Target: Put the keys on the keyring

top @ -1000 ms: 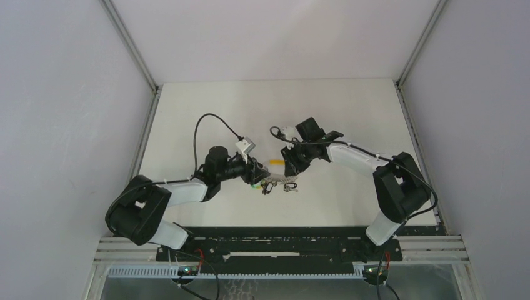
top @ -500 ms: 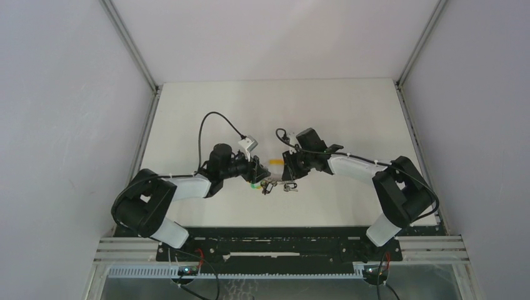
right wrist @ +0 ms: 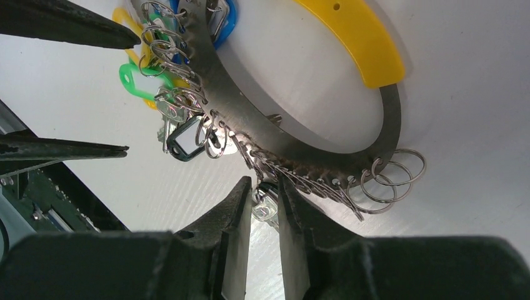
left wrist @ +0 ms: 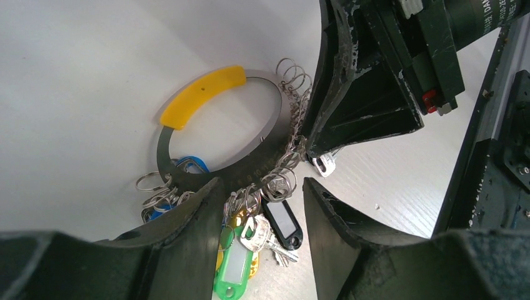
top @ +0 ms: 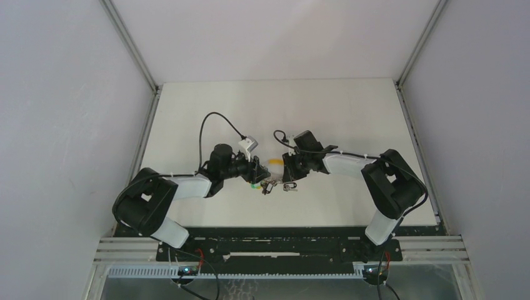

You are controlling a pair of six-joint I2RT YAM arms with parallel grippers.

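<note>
The key [right wrist: 264,208] shows as a small silvery piece low in the centre of my right wrist view. It sits in the narrow slot between the fingers of the right gripper [right wrist: 264,185], just below the lower arc of the keyring [right wrist: 232,106]. The fingers stand close on either side of the key, but I cannot tell whether the pads actually pinch it or only flank it. The keyring lies flat on the white table [top: 206,112], near the middle of my overhead view, with one gripper at each side of it. A yellow band [left wrist: 201,94] covers its upper arc, and small split rings [left wrist: 294,72] are strung along the dark metal strip on its right and lower sides. The bunch hangs off the lower left part of the ring: a blue tag [left wrist: 190,164] just inside the strip, then a green tag [left wrist: 232,269] and a black tag [left wrist: 282,220] lower down. At the bottom of the left wrist frame, the left gripper [left wrist: 262,184] has its fingers about half open and straddles that bunch. The metal strip runs behind the tip of one finger, and I cannot tell whether they touch. The right gripper's black body fills the upper right of that frame, with its tip down among the split rings.
</note>
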